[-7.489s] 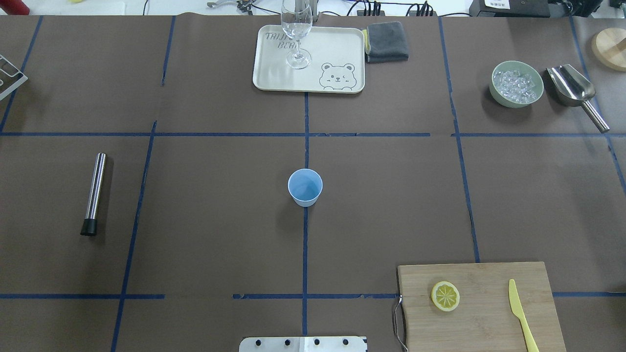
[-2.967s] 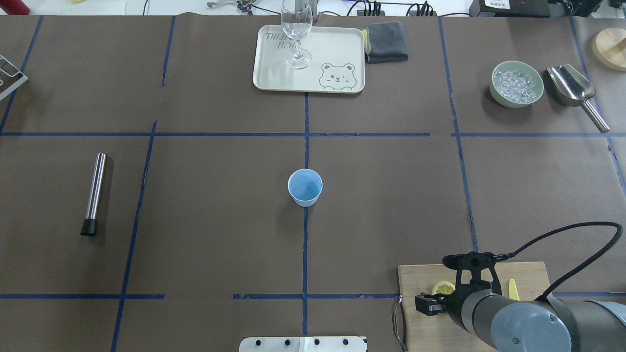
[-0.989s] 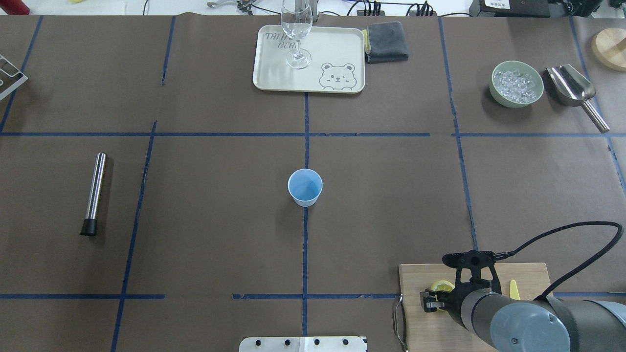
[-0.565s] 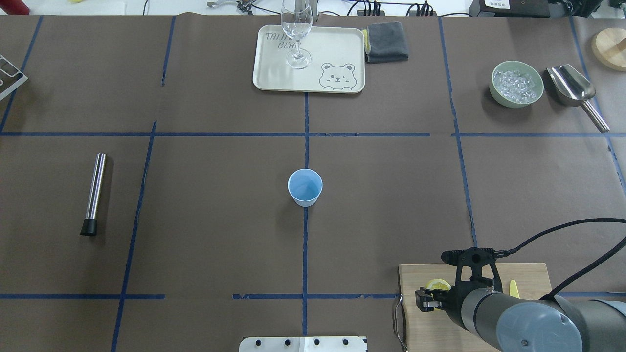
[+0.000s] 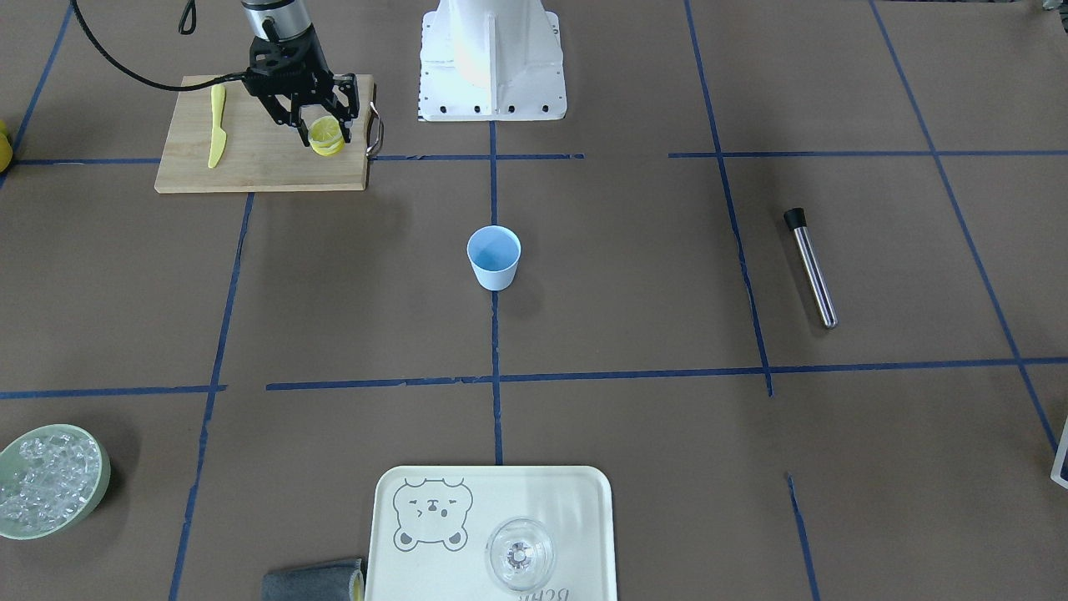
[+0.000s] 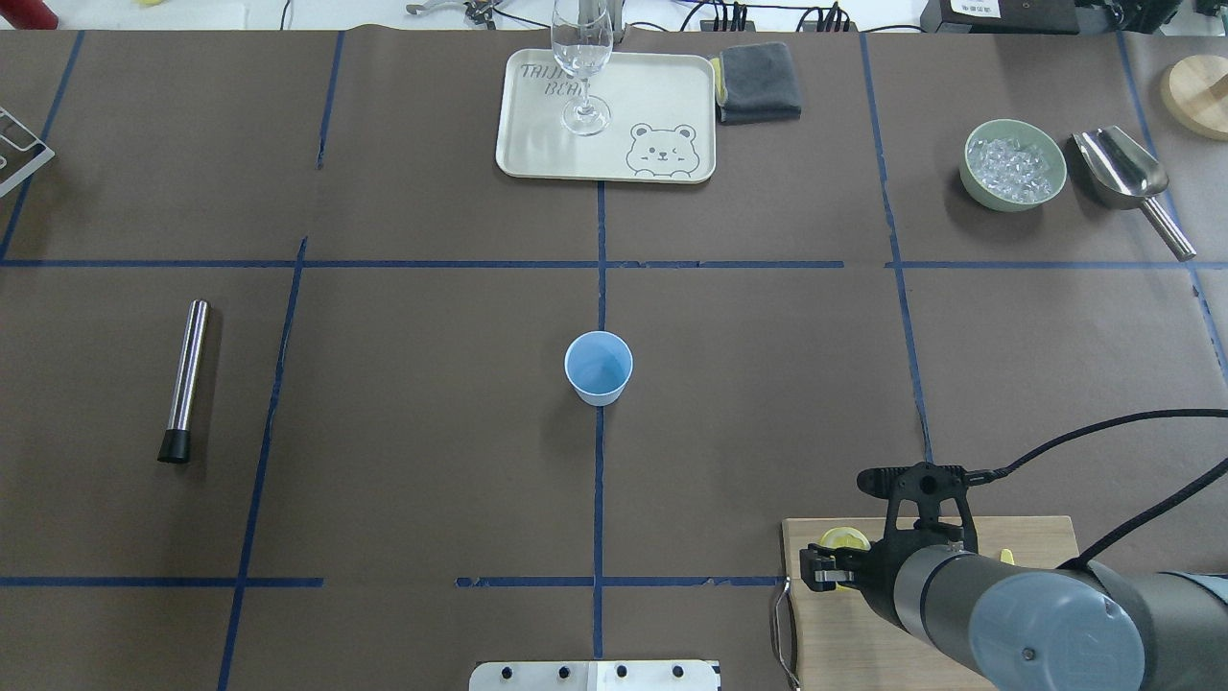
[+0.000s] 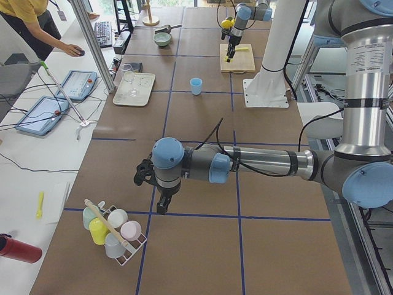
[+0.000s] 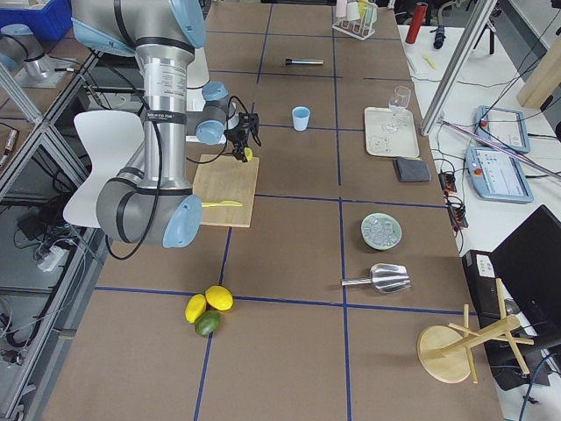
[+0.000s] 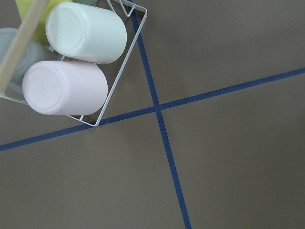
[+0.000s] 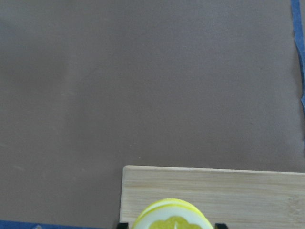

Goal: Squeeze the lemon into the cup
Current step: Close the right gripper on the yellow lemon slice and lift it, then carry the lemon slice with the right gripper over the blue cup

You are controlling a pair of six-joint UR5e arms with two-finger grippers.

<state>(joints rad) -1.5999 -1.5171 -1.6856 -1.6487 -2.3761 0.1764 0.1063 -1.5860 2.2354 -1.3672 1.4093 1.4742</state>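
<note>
Firstly, obscured items.
- Lemon: in the overhead view only a yellow sliver shows past the right gripper, and the right wrist view's lower edge cuts it off. Contact with the board beneath it: cannot tell.
- Left gripper: seen only from the left-end camera. Open or closed: cannot tell.

Grip.
- Right gripper: closed on the lemon's sides, cut face turned up toward the wrist camera.

Nearby.
- Knife: flat on the board, near the right gripper, on its side away from the cup.
- Cup: upright, well apart from the right gripper, at mid-table on a tape line.
- Rack of upturned cups: just beside the left gripper.

Surface and room.
- Table: brown covering, blue tape grid.
- Operator: at a side desk.
</note>
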